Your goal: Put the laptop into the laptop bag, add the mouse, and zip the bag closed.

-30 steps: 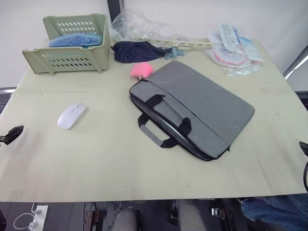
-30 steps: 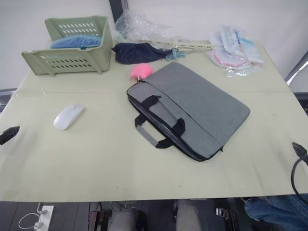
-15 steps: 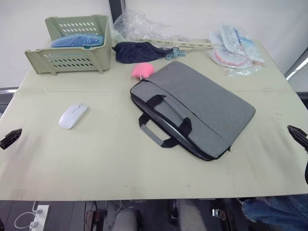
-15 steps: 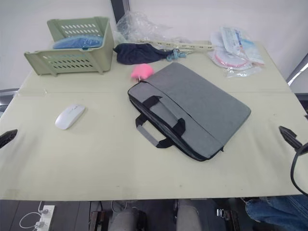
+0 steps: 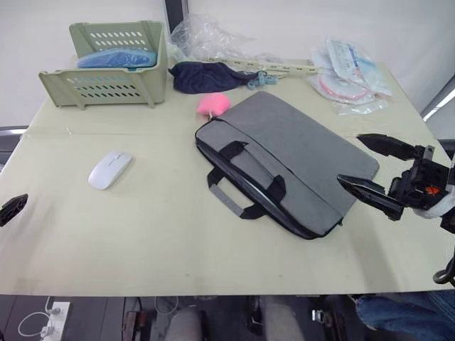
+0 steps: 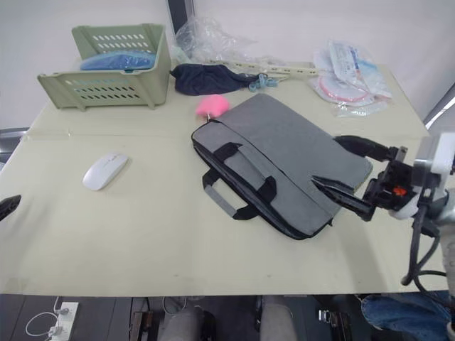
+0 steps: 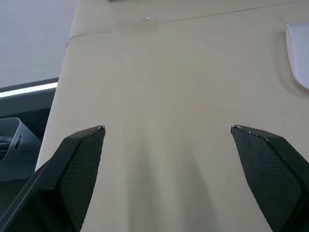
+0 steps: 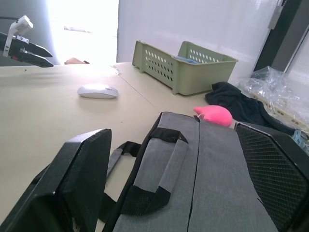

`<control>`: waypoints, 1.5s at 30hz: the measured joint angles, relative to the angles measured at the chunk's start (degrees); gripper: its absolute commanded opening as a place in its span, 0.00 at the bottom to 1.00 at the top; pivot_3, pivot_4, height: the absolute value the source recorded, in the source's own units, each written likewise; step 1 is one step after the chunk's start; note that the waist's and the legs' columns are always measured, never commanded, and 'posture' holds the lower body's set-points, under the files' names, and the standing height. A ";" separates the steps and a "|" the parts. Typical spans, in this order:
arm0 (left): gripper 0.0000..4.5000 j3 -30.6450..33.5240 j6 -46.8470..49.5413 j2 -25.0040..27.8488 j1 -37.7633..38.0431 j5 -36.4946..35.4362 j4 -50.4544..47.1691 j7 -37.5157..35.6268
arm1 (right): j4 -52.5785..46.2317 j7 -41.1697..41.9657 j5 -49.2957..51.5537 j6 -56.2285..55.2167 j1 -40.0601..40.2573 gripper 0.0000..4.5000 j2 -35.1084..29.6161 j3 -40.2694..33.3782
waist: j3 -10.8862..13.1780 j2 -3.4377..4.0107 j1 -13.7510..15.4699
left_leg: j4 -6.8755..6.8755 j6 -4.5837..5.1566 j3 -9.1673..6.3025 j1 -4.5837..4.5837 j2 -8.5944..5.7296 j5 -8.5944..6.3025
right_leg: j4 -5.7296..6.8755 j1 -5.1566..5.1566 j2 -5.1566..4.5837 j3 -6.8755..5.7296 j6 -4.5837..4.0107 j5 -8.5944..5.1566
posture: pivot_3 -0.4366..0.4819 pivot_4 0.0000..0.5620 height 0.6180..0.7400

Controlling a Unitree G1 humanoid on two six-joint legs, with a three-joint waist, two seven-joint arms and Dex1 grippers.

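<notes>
Both pairs of fingers apart, right fingers (image 5: 371, 163) beside one laptop bag (image 5: 298, 156); left fingers (image 7: 166, 133) near one mouse (image 5: 109, 170)

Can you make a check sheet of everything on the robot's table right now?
Surface: pale green table, bare at the front.
Job's things: grey laptop bag lies flat in the middle, handles toward the front; white mouse lies apart to its left; laptop: nothing seen.
Clutter: green basket with a blue item, navy cloth, pink fluffy lump touching the bag's far corner, plastic packets at the back.
Grippers: right gripper open, at the bag's right end; left gripper open over bare table.
Cables: black cable on the right arm; white cable on the floor.
Surroundings: white wall behind.
</notes>
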 measured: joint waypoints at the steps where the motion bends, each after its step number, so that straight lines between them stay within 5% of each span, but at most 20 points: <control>1: 1.00 0.14 0.00 0.00 0.34 -0.18 -0.03 -0.37 | 0.00 -0.07 0.00 0.00 -0.25 0.99 0.07 0.00 | -0.01 -0.02 0.00 | 0.00 0.00 0.01 0.00 0.00 0.00 | 0.00 0.00 0.00 -0.01 0.00 0.00 | 0.48 0.27 1.00; 16: 1.00 1.23 3.27 -0.30 1.59 -3.20 -7.04 -4.65 | -2.29 0.38 0.53 -1.05 7.34 0.99 3.20 -4.58 | -0.07 -0.11 -0.27 | 0.00 -0.01 0.10 0.05 0.02 0.00 | 0.01 0.01 0.04 0.00 0.00 0.00 | 0.48 0.27 1.00; 45: 1.00 1.63 3.08 -1.93 1.49 -3.22 -4.87 -6.91 | -2.09 0.45 1.59 -2.66 6.88 0.99 3.55 -6.73 | -0.09 -0.15 -0.35 | 0.01 -0.01 0.16 0.09 0.04 -0.01 | 0.02 0.01 0.06 0.04 0.00 0.00 | 0.48 0.27 1.00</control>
